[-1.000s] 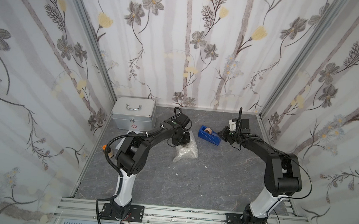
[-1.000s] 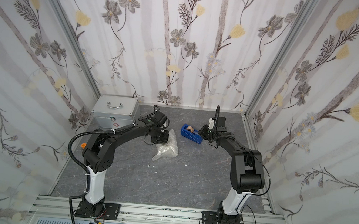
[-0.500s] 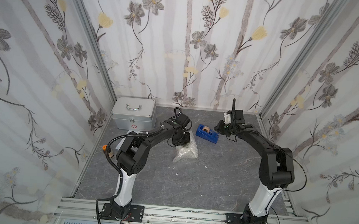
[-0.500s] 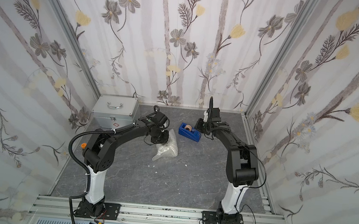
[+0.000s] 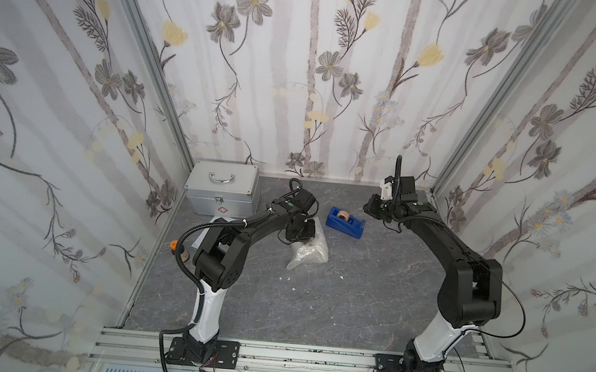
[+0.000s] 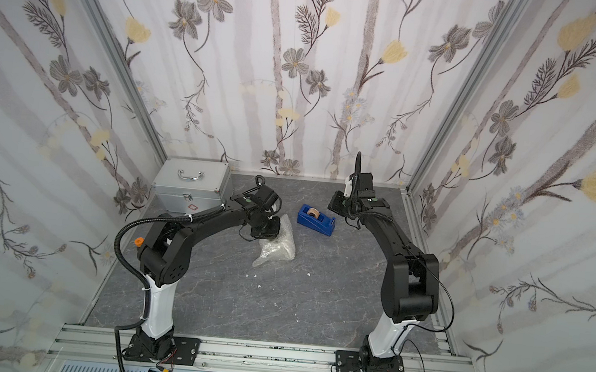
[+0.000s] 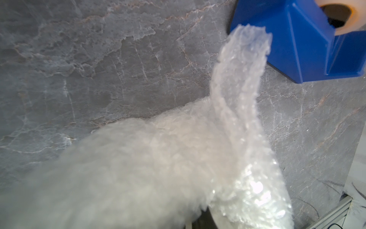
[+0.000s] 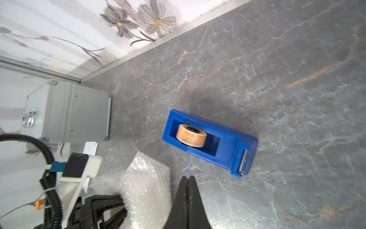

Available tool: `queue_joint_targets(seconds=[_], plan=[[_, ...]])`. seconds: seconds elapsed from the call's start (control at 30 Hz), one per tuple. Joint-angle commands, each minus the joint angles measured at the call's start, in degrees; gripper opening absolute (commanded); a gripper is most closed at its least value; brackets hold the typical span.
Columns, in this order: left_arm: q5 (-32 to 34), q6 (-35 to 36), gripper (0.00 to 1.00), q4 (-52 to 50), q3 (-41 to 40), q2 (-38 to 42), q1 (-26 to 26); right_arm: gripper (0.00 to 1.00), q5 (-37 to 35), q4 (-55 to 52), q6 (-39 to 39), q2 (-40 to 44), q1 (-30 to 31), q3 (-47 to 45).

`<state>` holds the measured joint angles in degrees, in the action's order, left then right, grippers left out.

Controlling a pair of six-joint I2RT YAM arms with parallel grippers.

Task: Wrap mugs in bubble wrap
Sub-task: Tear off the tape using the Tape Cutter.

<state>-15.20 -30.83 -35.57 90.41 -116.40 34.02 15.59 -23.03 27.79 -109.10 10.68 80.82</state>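
Whitish dimpled bubble wrap [image 5: 309,256], bunched; thin tape strip [image 8: 188,163].

Grey marbled table [image 5: 353,291], with pale veins and rusty streaks running through it. The bubble wrap [image 5: 308,254] shows whitish and translucent, dotted all over with little bubbles. Bright blue on the tape dispenser [image 5: 345,222], its tape roll [image 8: 191,135] a tan orange, the tape strip [image 8: 188,164] clear. Silver case [image 5: 222,187] with a small red cross mark. White walls [image 5: 318,67] carry grey and yellow flowers.
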Motion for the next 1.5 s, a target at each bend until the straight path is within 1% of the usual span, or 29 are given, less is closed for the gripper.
queue_joint_targets(seconds=[0.0, 0.07, 0.2, 0.4, 0.6, 0.67, 0.77, 0.87, 1.03, 1.13, 1.2, 1.3, 1.37, 1.47], plan=[[0.5, 0.2, 0.12, -1.3, 0.2, -0.4, 0.0, 0.00, -2.1, -4.4, -0.9, -1.5, -1.5, -1.6], [0.3, 0.2, 0.12, -1.2, 0.2, -0.6, 0.0, 0.00, -2.8, -5.7, -0.9, -2.5, -1.5, -1.9], [0.3, 0.1, 0.11, -1.3, 0.2, -0.9, 0.0, 0.00, -7.5, -6.1, 0.1, -1.6, -1.7, -3.2], [0.4, 0.1, 0.11, -1.5, 0.2, -0.8, 0.0, 0.00, -14.4, -8.0, 0.6, -1.8, -2.3, -2.7], [0.3, 0.0, 0.11, -1.5, 0.6, -1.3, 0.0, 0.00, -16.0, -8.3, 0.8, -6.6, -2.9, -1.9], [0.3, 0.0, 0.11, -1.5, 0.6, -1.3, 0.0, 0.00, -17.6, -8.2, 1.0, -8.6, -2.9, -1.2], [0.3, 0.0, 0.11, -1.7, 0.8, -1.5, 0.1, 0.00, -18.9, -8.4, 1.0, -12.9, -2.9, 0.8], [0.4, 0.1, 0.11, -1.7, 0.9, -1.5, 0.2, 0.00, -23.5, -10.6, 1.2, -17.6, -2.7, 3.7], [0.3, 0.1, 0.11, -2.0, 1.5, -1.7, 0.3, 0.00, -27.6, -13.6, 0.6, -19.5, -2.2, 7.8], [0.3, 0.1, 0.11, -2.0, 1.4, -1.5, 0.3, 0.00, -28.4, -14.4, 0.3, -17.4, -2.0, 7.0], [0.3, 0.2, 0.11, -2.0, 1.5, -1.5, 0.3, 0.00, -28.9, -13.5, 0.2, -13.1, -1.7, 4.9], [0.0, 0.3, 0.11, -2.2, 1.9, -1.7, 0.4, 0.00, -27.2, -14.2, -1.2, -6.5, -1.1, 3.9], [-0.1, 0.3, 0.11, -2.2, 2.2, -1.6, 0.4, 0.00, -24.6, -14.4, -2.5, -2.5, -0.6, 3.2], [-0.6, 0.3, 0.11, -2.0, 2.3, -1.6, 0.4, 0.00, -16.3, -12.7, -4.4, 2.9, 0.8, 1.0]])
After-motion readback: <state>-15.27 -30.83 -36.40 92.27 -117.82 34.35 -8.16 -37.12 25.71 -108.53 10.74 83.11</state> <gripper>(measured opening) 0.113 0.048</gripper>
